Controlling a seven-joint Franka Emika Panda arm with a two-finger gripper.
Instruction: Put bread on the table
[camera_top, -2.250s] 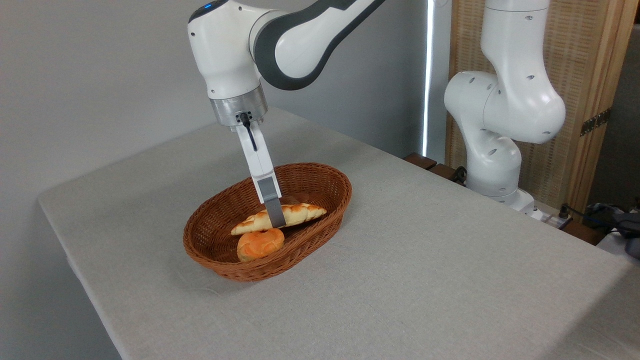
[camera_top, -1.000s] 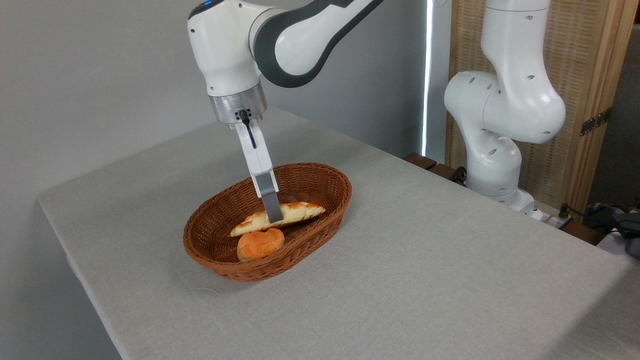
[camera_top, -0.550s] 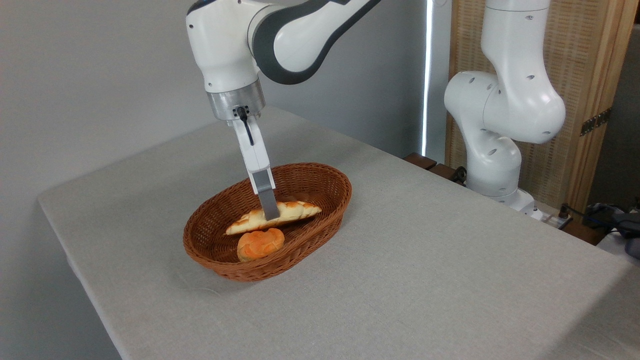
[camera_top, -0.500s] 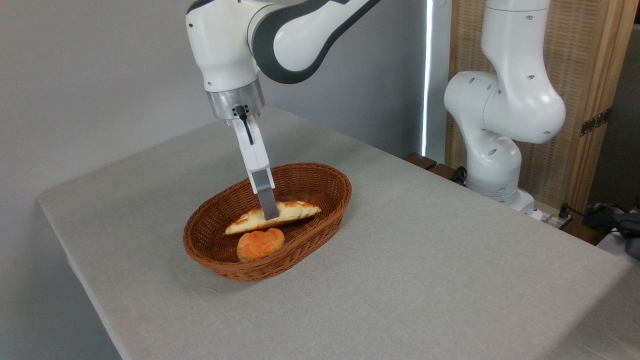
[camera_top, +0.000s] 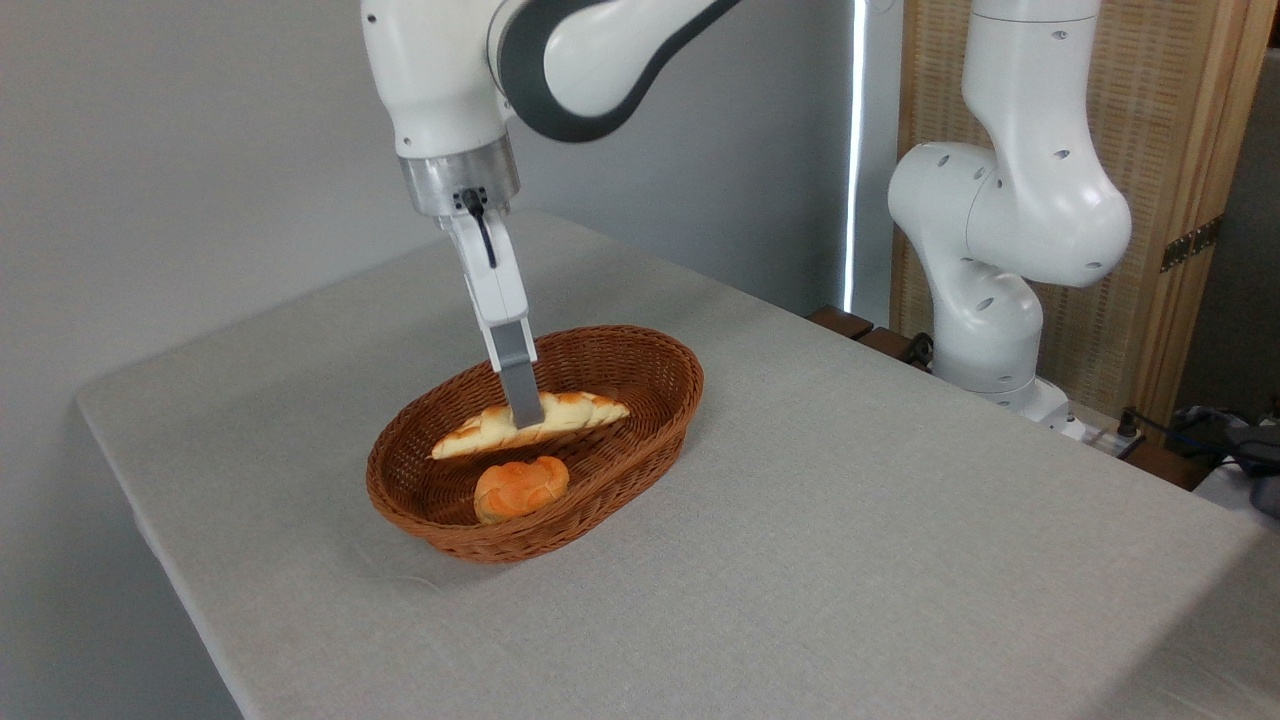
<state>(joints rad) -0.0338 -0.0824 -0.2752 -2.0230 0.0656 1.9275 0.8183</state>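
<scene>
over basket (camera_top: 640, 420), bread (camera_top: 560, 415) pinched in hand (camera_top: 525, 418)

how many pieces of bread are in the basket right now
2. The loaf is held in the gripper, lifted over the middle of the basket. The bun lies on the basket floor near the front. Nothing else shows, though the near wall may hide a little.

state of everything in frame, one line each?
gripper: jaws shut on the bread, above the basket
bread: held near its middle, lifted clear of the bun, tilted with its left end lower
bun: lying in the basket, untouched
basket: upright on the table
table: no bread on it yet
</scene>
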